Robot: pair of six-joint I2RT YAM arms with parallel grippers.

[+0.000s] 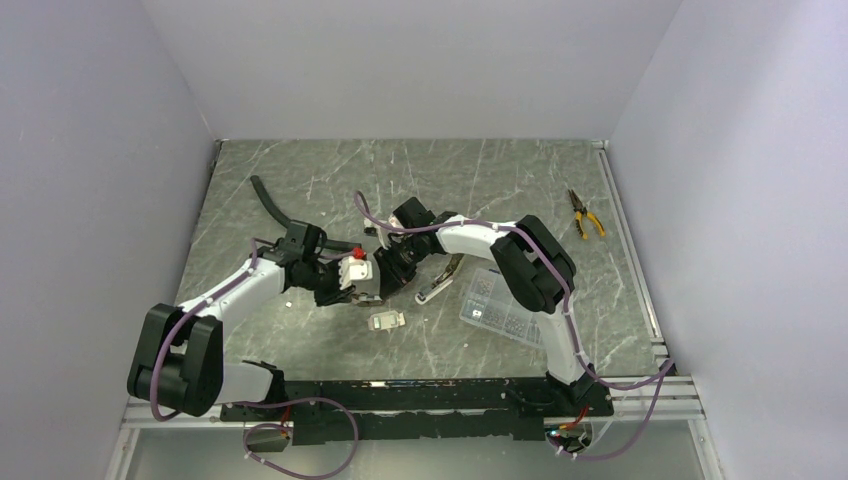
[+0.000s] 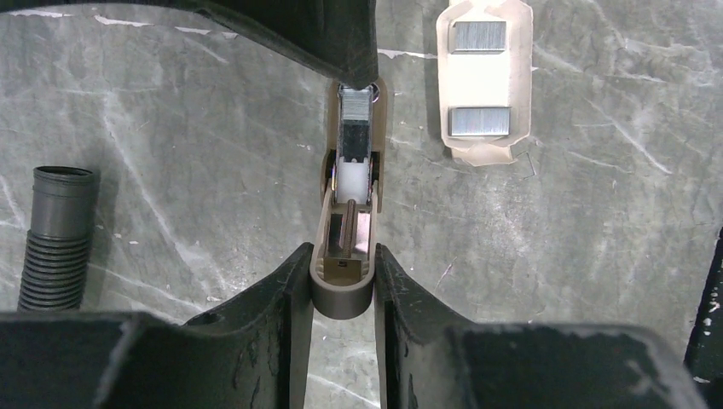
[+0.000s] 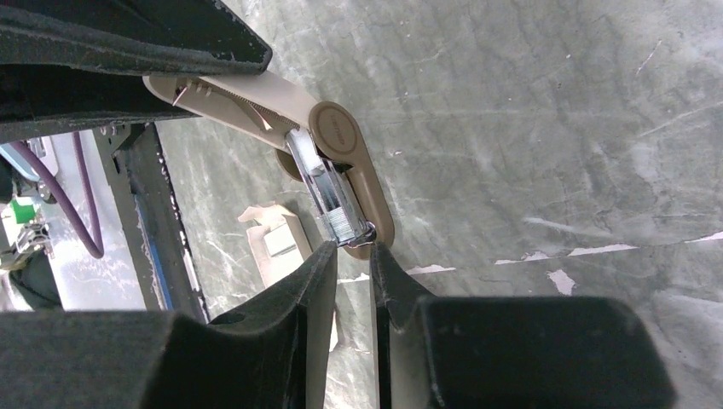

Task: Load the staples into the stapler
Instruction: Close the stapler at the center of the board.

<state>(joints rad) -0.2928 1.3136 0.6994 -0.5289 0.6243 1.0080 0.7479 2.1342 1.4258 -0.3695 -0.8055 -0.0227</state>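
Between the jaws of the left claw (image 2: 341, 257), clamped: stapler (image 2: 343, 294), opened, staples (image 2: 356, 104) lying in its channel (image 2: 356, 141); right claw (image 3: 351, 254) narrow at the channel's far tip, grip untellable; seating step, apparently; next: press strip home, close top.

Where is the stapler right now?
In the left wrist view, the stapler sits in the middle, its round end pinched between the left fingers, with the staple pack just right of it.

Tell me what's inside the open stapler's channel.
In the stapler channel lies a strip of staples, with a white pusher block behind it. The right gripper covers the channel's far end, so that part is unseen.
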